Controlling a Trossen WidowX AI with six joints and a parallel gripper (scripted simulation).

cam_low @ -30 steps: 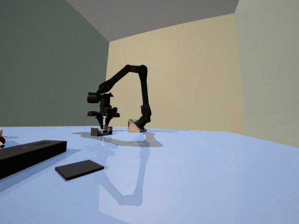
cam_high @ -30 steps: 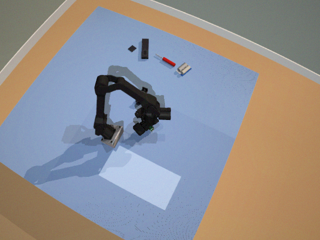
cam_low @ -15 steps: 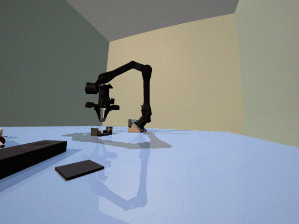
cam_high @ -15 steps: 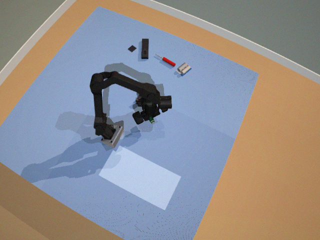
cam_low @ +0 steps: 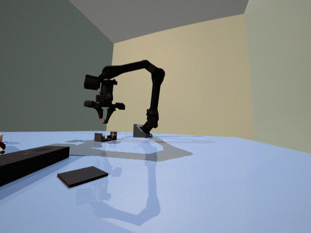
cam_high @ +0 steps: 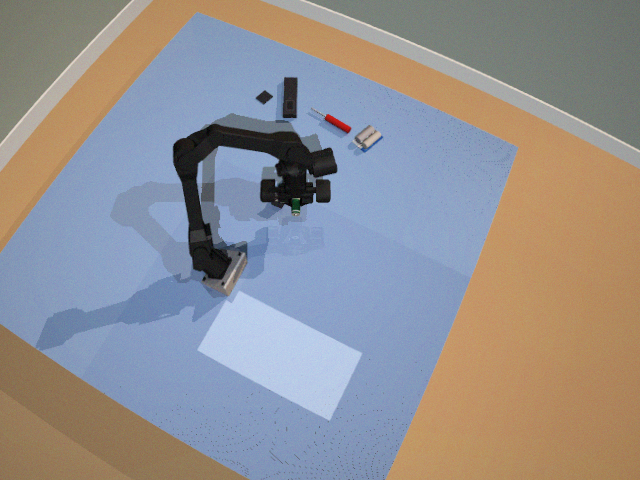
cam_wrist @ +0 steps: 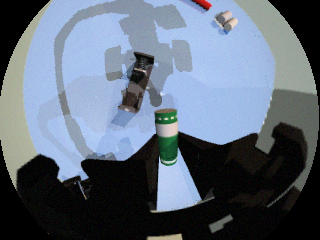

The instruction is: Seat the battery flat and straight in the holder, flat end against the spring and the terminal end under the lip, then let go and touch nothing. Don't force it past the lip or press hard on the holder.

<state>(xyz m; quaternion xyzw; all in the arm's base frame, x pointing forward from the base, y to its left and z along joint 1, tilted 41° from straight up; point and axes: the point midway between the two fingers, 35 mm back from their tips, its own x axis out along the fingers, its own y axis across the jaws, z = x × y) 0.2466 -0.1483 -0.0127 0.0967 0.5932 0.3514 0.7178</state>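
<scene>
The green battery (cam_high: 295, 206) (cam_low: 101, 121) (cam_wrist: 167, 137) with a white band is held between the fingertips of my gripper (cam_low: 103, 121) (cam_wrist: 166, 135), which is shut on it. The battery lies roughly level; its plain flat end faces the exterior view and the top of the wrist view. The dark holder (cam_low: 98, 137) (cam_wrist: 137, 82) stands on the blue mat, below the gripper in the exterior view, with a clear gap between it and the battery. In the wrist view it is ahead and left of the battery, slightly turned against it. The gripper mostly hides it from the top view.
A long black box-like device (cam_high: 290, 93) (cam_low: 32, 158) and a small dark plate (cam_high: 264, 97) (cam_low: 82, 176) lie at the mat's far side. A red screwdriver (cam_high: 337, 123) and a pale two-cylinder item (cam_high: 367, 137) (cam_wrist: 226, 22) lie right of them. A white rectangle (cam_high: 279, 356) shows near the arm's base.
</scene>
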